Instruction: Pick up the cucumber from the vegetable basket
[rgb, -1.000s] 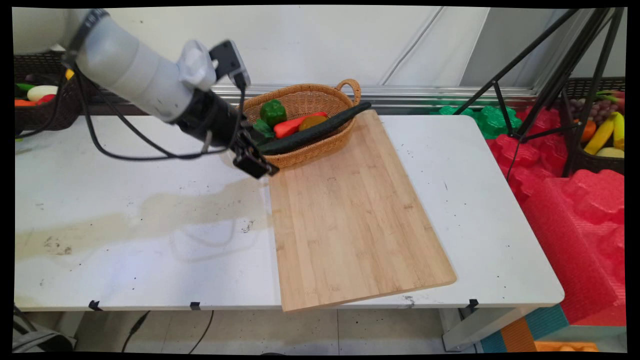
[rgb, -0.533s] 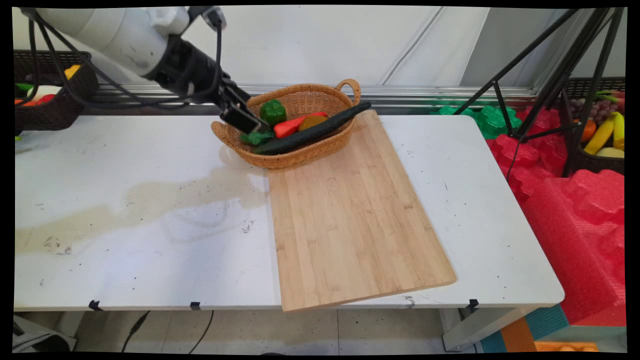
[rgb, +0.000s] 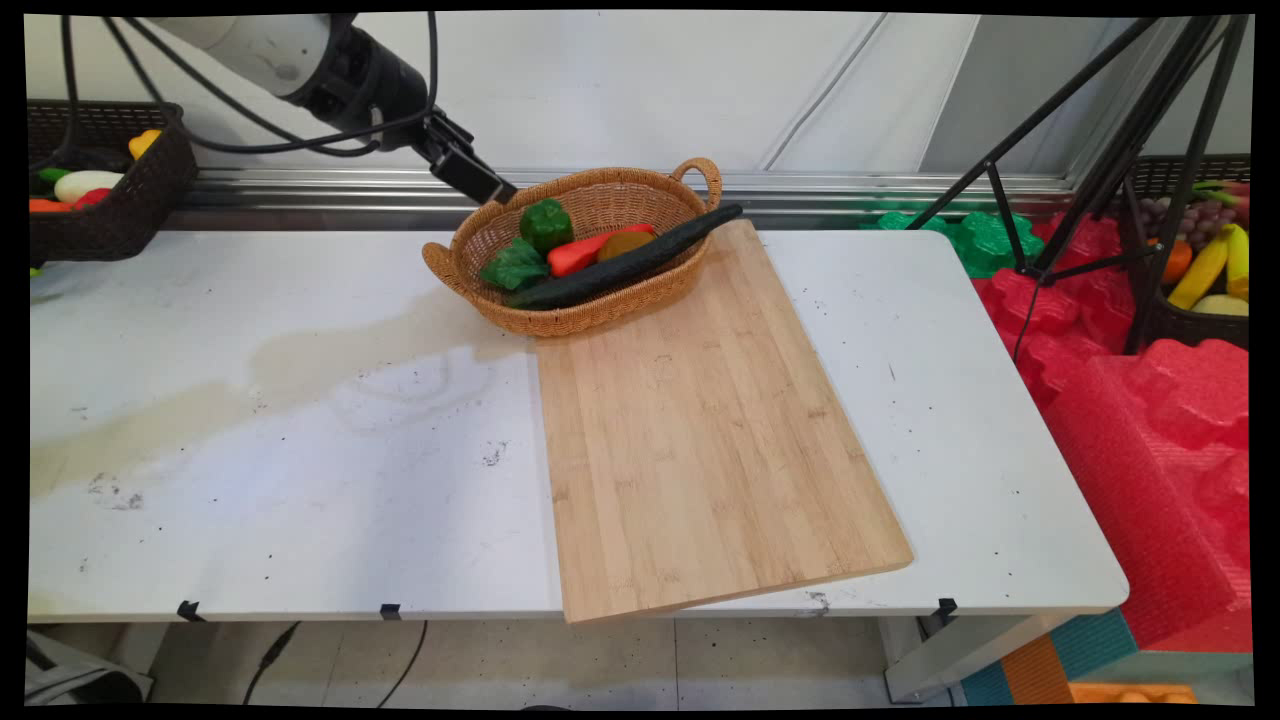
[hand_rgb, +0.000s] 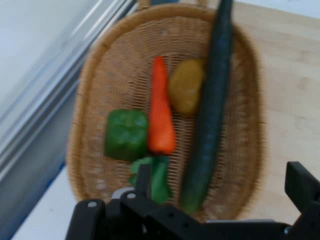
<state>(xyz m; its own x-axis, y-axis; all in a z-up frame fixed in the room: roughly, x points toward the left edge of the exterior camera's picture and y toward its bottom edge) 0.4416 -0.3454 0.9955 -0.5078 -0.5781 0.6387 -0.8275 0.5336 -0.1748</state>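
the pincer has risen further above the table beside the wicker basket to hover above its rim, fingers apart and empty — carrot, green pepper and cucumber lie unmoved inside.

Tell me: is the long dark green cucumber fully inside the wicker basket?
No. The long dark green cucumber lies in the woven wicker basket, with one end overhanging its rim above the bamboo cutting board.
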